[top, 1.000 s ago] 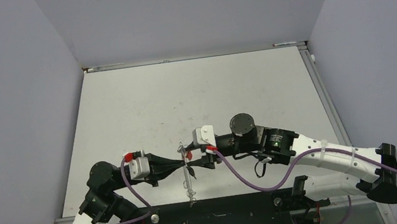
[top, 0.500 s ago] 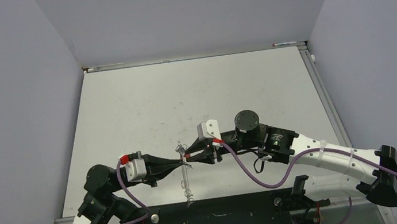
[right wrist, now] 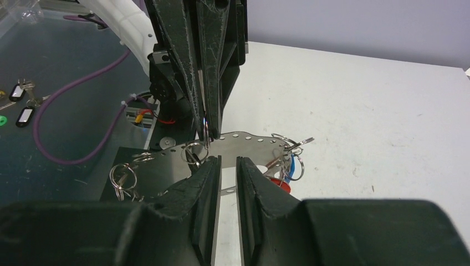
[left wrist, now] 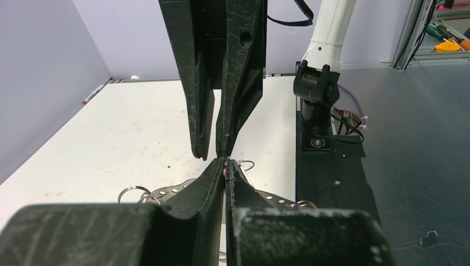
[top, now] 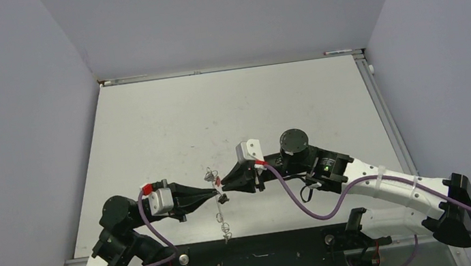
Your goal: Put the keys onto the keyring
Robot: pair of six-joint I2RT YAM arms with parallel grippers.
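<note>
The keyring (top: 226, 228) is a flat silver perforated band loop hung with small split rings. It hangs edge-on between the two grippers and shows in the right wrist view (right wrist: 244, 141) and the left wrist view (left wrist: 166, 194). A red key head (right wrist: 276, 183) and a blue key head (right wrist: 290, 164) hang on its right part. A black key head hangs by the gripper tips. My left gripper (top: 217, 192) (left wrist: 226, 162) is shut on a small ring of the keyring. My right gripper (top: 223, 182) (right wrist: 227, 160) faces it tip to tip, jaws slightly apart and empty.
The black base plate (top: 256, 257) lies under the keyring's near end. The right arm's mount (left wrist: 316, 100) stands on it. Spare key tags (right wrist: 25, 115) lie off the table at the left. Purple walls close in the white table (top: 230, 113) on three sides.
My right gripper has partly closed and drawn slightly back and up. The keyring has sagged and turned, its rings now spread out. The left gripper keeps its hold.
</note>
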